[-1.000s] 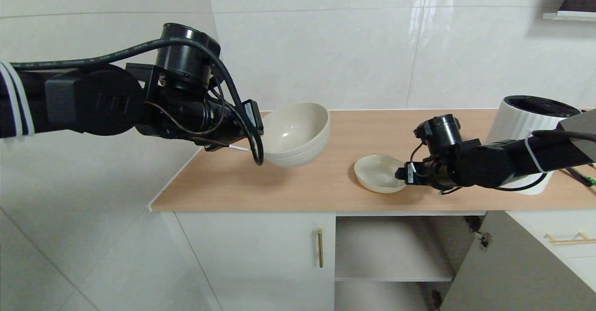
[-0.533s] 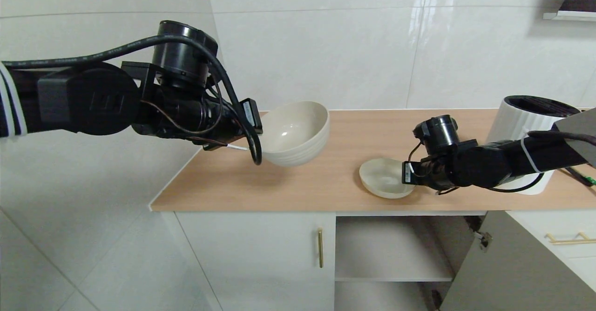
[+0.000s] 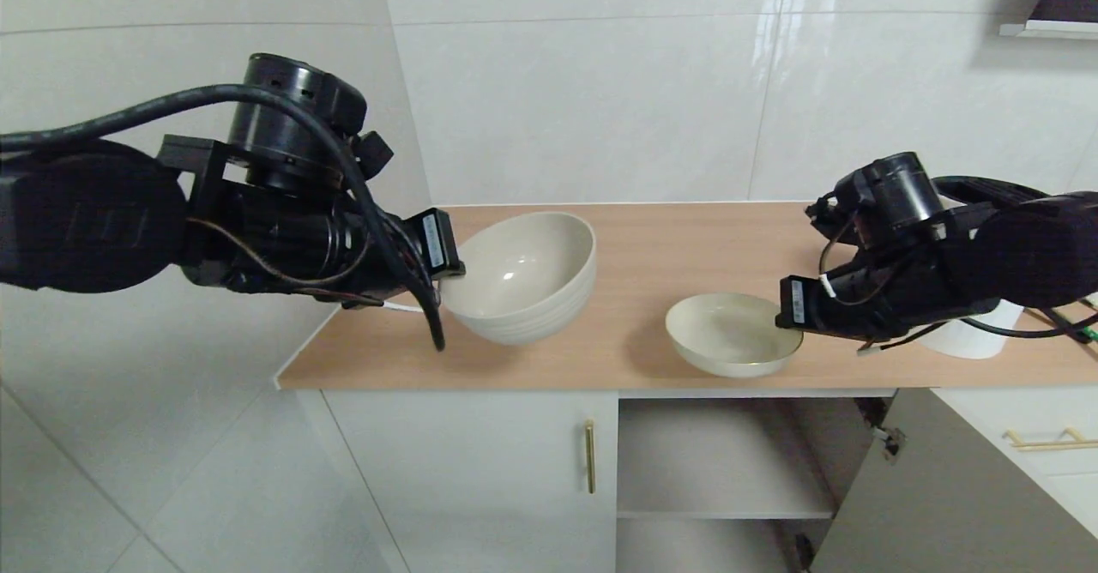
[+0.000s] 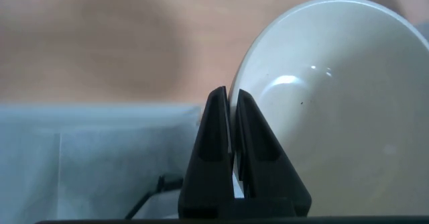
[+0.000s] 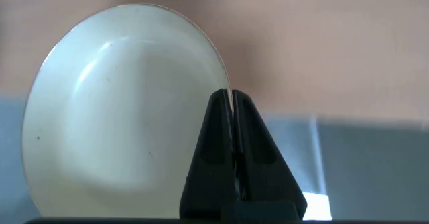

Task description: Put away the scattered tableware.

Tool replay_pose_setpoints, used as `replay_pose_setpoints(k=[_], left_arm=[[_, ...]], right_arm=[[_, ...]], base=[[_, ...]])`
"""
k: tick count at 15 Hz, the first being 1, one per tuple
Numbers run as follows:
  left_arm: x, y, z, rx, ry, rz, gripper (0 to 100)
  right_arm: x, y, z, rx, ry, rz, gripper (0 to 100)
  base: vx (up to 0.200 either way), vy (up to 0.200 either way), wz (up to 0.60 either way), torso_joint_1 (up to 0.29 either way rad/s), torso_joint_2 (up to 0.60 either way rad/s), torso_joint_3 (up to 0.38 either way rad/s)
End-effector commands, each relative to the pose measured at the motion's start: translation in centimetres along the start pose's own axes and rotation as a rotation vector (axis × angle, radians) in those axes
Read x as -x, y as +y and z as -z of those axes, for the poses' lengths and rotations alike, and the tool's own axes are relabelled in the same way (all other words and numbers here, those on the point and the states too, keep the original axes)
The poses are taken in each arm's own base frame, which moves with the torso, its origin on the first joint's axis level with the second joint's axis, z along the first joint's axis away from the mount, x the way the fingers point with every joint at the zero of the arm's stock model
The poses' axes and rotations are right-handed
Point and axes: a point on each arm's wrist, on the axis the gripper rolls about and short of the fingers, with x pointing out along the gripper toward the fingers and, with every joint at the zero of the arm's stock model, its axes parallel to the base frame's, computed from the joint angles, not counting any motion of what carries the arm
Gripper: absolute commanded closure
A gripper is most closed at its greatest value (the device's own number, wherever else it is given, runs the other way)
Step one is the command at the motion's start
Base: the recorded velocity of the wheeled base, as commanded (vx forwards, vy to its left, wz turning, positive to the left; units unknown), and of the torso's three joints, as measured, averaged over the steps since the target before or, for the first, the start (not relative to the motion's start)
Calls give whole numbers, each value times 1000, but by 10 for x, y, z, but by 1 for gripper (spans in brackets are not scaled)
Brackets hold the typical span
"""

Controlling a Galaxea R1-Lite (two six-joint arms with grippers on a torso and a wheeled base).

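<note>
A pale wooden surface (image 3: pixel 635 238) is running along a white tiled wall (image 3: pixel 600 84). Beneath it, a white cabinet (image 3: pixel 480 461) is standing with its right door (image 3: pixel 926 487) swung open, showing a bare shelf (image 3: pixel 712 470).

Since a moment ago, the left arm has dropped lower and come toward the front edge, bringing the large bowl (image 3: pixel 523 277) down with it. The right arm has risen and drawn back to the right. The small bowl (image 3: pixel 729 333), steeply tipped before, is now held up at a gentler tilt near the front edge. That arm is now covering most of the white tub (image 3: pixel 969 341) behind it.

The left pincer (image 3: pixel 442 277) is clamping narrowly on the large bowl's rim and holding it tilted over the left part of the surface. Its glazed inside (image 4: pixel 335 103) is showing bare. The right pincer (image 3: pixel 789 316) is nipping the small bowl's rim, its smooth inside (image 5: pixel 120 110) likewise showing. I cannot tell whether the large bowl's base is touching the wood.
</note>
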Motion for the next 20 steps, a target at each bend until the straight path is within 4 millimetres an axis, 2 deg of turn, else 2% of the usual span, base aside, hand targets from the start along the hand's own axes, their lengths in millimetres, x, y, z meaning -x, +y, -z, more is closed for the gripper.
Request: replay_pose_setpoints(k=[1,4,6,7,9,14,17,20], left_arm=[[34,8,17,-19,2,8,100],[48,20,42,-35,31,6,100],[46,23,61,-52,78,4,100],[43,25,64,-53,88,-2,100],[41,24,65,-57,95,-2,100],[29,25,69,-63,130,-22,100],[30,24,70,-76,134,-18,100],[27,25,72,-76,144,-24,100]], right_arm=[[53,-4,9,-26,-4,-90,100],[81,-13,32,-31,19,-124,100],[78,-17,42,-31,56,-110,100],[75,-18,45,-29,71,-104,100],[67,-20,52,-29,108,-89,100],[62,-23,51,-36,117,-74,100],[52,-23,53,-36,142,-59,100],[51,-23,53,-35,145,-58,100]], base=[[0,0,0,0,0,0],[0,0,0,0,0,0],[0,0,0,0,0,0],[0,0,0,0,0,0],[-100,0,0,1,1,1],[-200,0,0,5,0,4],[0,0,0,0,0,0],[0,0,0,0,0,0]])
